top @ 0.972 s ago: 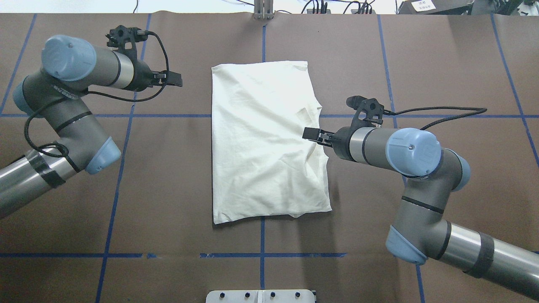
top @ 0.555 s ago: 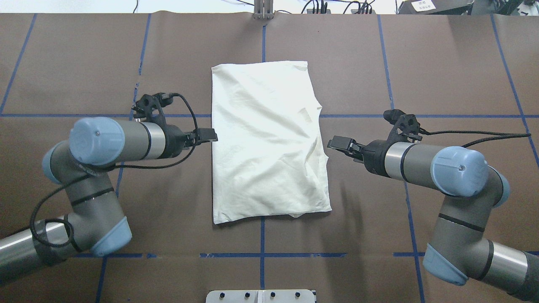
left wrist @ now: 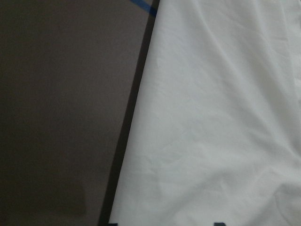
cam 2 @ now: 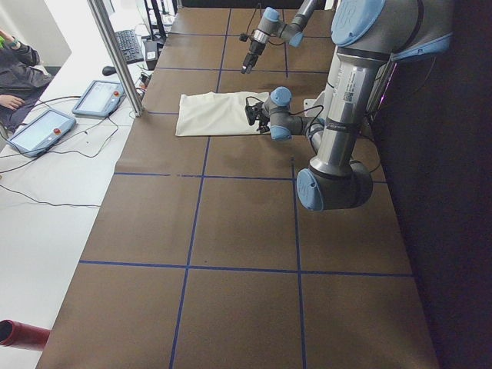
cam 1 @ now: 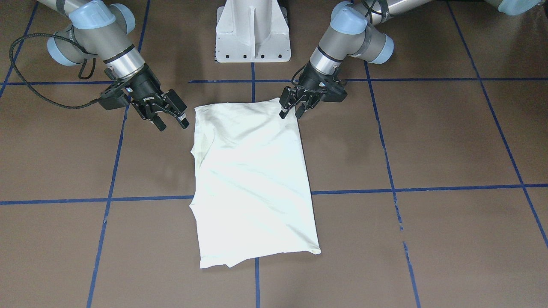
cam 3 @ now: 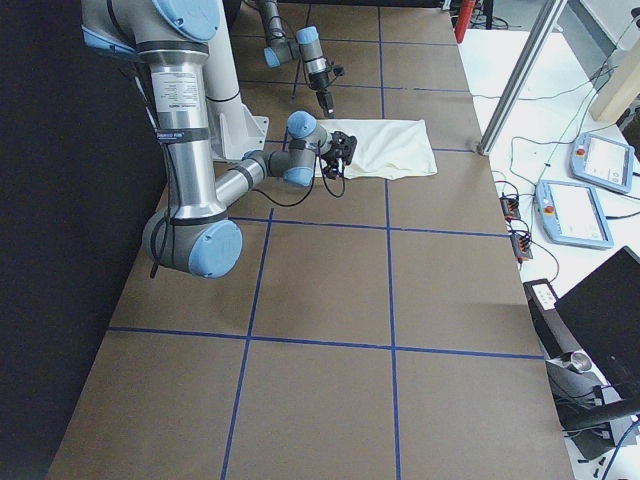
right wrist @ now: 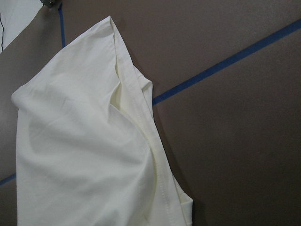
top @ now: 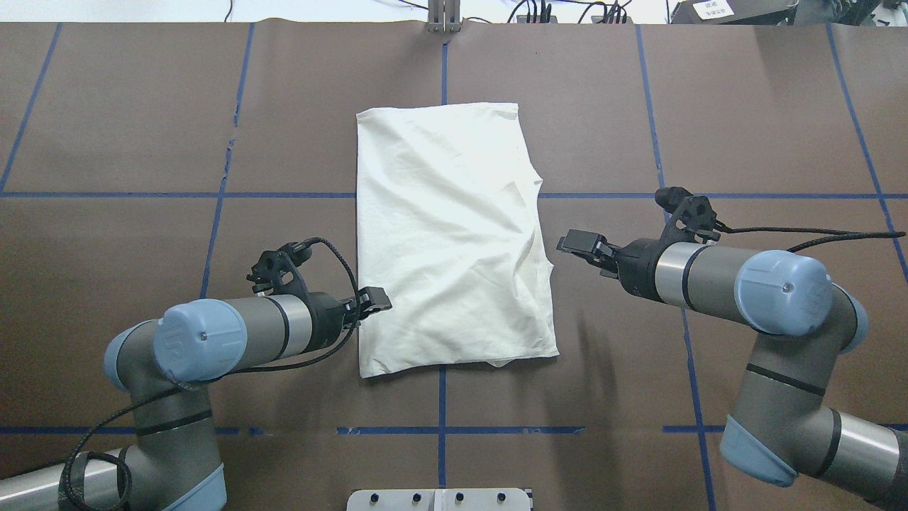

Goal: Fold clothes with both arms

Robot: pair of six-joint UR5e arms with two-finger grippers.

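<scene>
Hovering at a folded cream T-shirt (top: 447,234), both grippers hold their jaws apart.
Seen from overhead, the shirt lies at the table's (top: 142,128) centre; left gripper (top: 378,298) is over its edge at 8 o'clock, right gripper (top: 569,243) just clear at 3 o'clock.

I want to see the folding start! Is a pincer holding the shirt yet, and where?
Nothing is held. The left pincer is open over the shirt's corner nearest the robot; the right pincer is open beside the shirt, apart from it.
</scene>
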